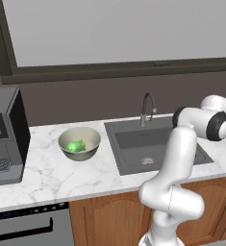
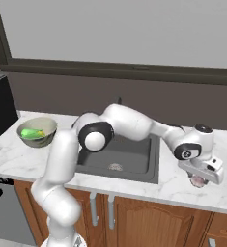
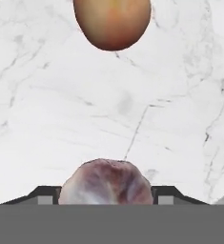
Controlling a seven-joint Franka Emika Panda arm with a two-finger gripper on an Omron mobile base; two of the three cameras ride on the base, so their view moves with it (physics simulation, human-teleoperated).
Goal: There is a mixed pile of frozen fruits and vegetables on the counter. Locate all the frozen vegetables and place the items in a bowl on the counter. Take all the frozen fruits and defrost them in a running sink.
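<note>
Fingers of the white arm's two-finger gripper [image 3: 105,200] close on a small pale pinkish-white lumpy vegetable [image 3: 105,182], just above the white marble-patterned counter [image 2: 177,185] right of the dark grey recessed sink [image 2: 116,159]. A round red fruit [image 3: 112,21] lies nearby; left of the sink, the pale beige bowl [image 1: 79,142] holds a bright green lumpy vegetable [image 1: 77,146].

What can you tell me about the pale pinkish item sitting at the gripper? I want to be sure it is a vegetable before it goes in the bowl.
The pale pinkish-white item is a small, rounded, lumpy thing with mottled pink, white and purplish-brown patches, like a garlic bulb. In the hand view it sits between the two dark fingertips, which flank it closely on both sides. In the right base view it shows as a small pinkish blob under the gripper, low over the white marble counter right of the sink. Whether it touches the counter cannot be told.
</note>
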